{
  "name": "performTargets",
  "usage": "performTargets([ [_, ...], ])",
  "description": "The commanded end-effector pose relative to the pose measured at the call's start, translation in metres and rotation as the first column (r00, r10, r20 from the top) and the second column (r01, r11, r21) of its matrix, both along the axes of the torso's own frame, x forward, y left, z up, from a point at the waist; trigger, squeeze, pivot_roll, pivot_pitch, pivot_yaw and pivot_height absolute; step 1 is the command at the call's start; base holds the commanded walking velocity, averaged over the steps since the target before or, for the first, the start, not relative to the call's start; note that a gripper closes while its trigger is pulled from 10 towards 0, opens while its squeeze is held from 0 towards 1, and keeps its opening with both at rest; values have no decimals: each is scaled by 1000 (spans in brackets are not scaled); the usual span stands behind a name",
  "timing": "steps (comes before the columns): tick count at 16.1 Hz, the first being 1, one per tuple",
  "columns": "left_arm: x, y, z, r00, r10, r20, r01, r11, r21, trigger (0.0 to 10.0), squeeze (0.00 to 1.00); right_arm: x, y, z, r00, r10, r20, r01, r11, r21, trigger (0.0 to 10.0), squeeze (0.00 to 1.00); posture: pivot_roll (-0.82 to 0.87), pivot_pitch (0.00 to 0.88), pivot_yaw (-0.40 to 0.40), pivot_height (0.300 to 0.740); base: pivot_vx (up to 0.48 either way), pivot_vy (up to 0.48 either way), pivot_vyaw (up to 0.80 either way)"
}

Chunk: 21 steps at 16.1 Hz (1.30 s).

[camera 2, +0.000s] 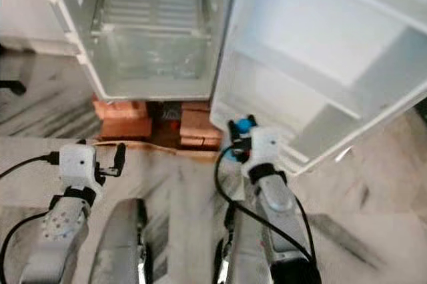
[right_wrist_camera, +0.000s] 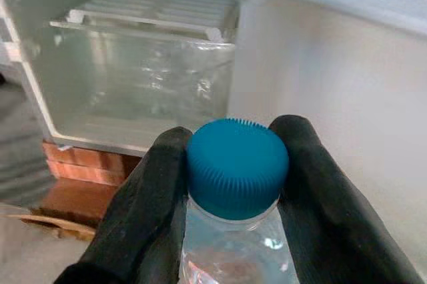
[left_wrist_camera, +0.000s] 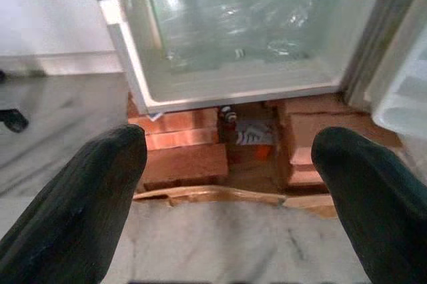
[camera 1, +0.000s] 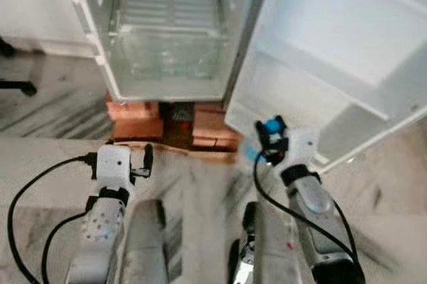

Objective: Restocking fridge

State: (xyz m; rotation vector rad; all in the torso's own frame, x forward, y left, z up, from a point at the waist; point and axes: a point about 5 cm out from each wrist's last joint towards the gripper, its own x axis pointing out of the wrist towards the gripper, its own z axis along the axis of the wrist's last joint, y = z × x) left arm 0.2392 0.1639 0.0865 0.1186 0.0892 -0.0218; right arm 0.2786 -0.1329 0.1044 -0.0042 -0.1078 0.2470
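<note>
Floor [camera 1: 200, 191]: pale marble with grey veins, directly under the robot and reaching up to the fridge.
Left pincer [camera 1: 147, 159]: it is low over the floor, in front of the bricks. Its two black fingers [left_wrist_camera: 73, 211] stand wide apart and nothing is between them.
Right pincer [right_wrist_camera: 230, 184]: it is raised in front of the lower edge of the open door. Its fingers [right_wrist_camera: 143, 211] are closed on the neck of the bottle, one on each side, and they touch the cap.
Bottle [right_wrist_camera: 230, 257]: clear plastic with water inside and a blue ribbed cap [right_wrist_camera: 237, 164]. It stands upright between the right fingers, near the door and outside the cabinet.
Bricks [camera 1: 133, 114]: red-brown, stacked under the fridge, with a dark gap in the middle.
Fridge [camera 1: 167, 31]: white, open, standing on the bricks. A clear drawer [camera 1: 170, 54] sits at the bottom and a ribbed shelf [camera 1: 167, 1] lies above it.
Fridge door [camera 1: 333, 51]: white, swung open to the robot's right, with door shelves [camera 1: 313, 64] on the inner side.
</note>
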Motion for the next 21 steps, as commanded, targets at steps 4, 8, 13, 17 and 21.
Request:
performTargets([
  [4,-3,-10,-3,998,-64,-17,64,998,4,10000,0,-1,-17,0,998,-66,5,66,998,-15,10000,0,73,190,-61,583,0,0,-291],
  [8,-4,-10,-3,997,-72,-13,72,997,3,10000,0,-1,-16,0,998,-66,8,66,998,-17,10000,0,73,192,-60,583,130,0,-703],
  [13,-3,-11,-2,997,-72,-9,72,997,-6,10000,0,-1,-15,1,998,-66,13,66,998,-15,10000,0,72,193,-59,583,163,0,0],
  [17,-4,-11,-3,998,-62,-16,62,998,-5,10000,0,2,-13,3,998,-57,22,57,998,-11,10000,0,75,197,-61,583,0,0,0],
  [21,-4,-12,-1,998,-60,-14,60,998,3,10000,0,31,-1,16,997,2,83,0,1000,-29,10000,0,92,212,-54,583,0,0,0],
])
